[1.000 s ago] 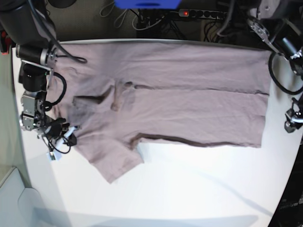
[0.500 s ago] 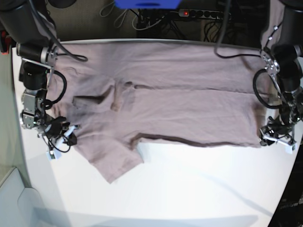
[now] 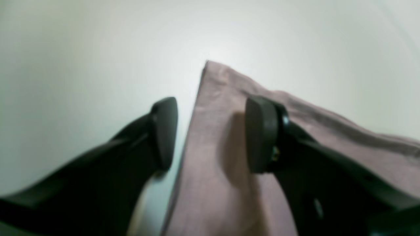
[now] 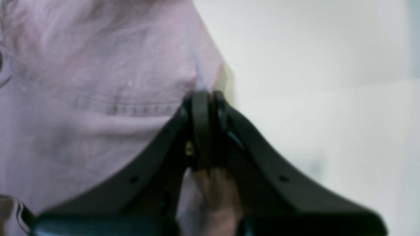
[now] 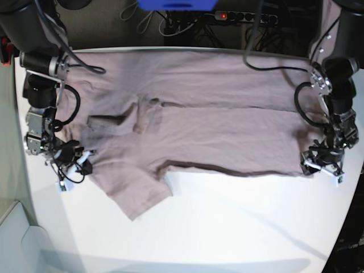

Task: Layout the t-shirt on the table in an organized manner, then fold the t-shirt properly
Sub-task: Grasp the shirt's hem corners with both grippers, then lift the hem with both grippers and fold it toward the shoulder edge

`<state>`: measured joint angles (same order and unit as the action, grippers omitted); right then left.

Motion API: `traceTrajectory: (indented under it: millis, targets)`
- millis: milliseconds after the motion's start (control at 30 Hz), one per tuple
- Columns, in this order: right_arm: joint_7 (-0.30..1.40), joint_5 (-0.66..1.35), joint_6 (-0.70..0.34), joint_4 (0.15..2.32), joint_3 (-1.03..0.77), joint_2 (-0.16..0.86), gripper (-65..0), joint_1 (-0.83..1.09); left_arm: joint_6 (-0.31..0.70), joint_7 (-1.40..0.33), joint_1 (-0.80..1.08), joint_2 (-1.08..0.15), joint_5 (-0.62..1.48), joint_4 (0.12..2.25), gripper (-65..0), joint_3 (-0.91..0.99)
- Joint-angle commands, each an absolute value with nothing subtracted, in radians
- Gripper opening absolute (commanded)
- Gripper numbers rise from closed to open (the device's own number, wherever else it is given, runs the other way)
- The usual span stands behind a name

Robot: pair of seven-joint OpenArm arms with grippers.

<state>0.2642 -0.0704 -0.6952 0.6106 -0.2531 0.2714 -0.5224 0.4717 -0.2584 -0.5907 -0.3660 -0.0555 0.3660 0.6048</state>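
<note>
The t-shirt (image 5: 205, 114) lies spread across the far half of the table (image 5: 227, 227), its body running sideways in the base view, with the collar end at that view's left and the hem at its right. The far part looks fairly flat, but a long dark crease runs along the near edge, suggesting the near side is tucked under or doubled over. One short sleeve sticks out toward the front at the left, and small puckers sit near the collar. The right gripper (image 4: 205, 131) is clamped shut on a pinch of cloth at the shirt's edge near the shoulder, beside a stitched seam. The left gripper (image 3: 210, 134) stands parted over the hem corner, one finger on the bare table and the other over the fabric, so the edge runs between them with nothing gripped. By my reading, the laying-out is partly done: the shirt is roughly spread but not yet smooth or squared. The hem corner still needs catching, the wrinkles pulling out, and all the folding remains.
</note>
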Motion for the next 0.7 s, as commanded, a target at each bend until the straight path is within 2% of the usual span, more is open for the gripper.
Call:
traceTrajectory:
  millis: [0,67,333,533,667]
  targets:
    - [0.297,-0.087,-0.698,0.616,-0.254,0.282,-65.0,-0.536,0.476,-0.303,-0.604,-0.360,-0.082,0.367,-33.0,0.602]
    - [0.297,-0.087,-0.698,0.616,-0.254,0.282,-65.0,-0.536,0.476,-0.303,-0.604,-0.357,-0.102,0.367,-35.0,0.602]
    - [0.298,-0.088,-0.698,0.618,-0.254,0.282,-65.0,-0.536,0.486,-0.306,-0.602,-0.349,-0.107,0.340,-65.0,0.602]
    - [0.291,-0.082,-0.698,0.661,-0.257,0.282,-65.0,-0.535,0.490,-0.315,-0.610,-0.352,-0.101,0.371,-64.8,0.608]
    - [0.292,-0.022,-0.698,0.817,-0.294,0.282,-65.0,-0.466,0.493,-0.437,-0.602,-0.343,-0.091,0.532,-64.8,0.610]
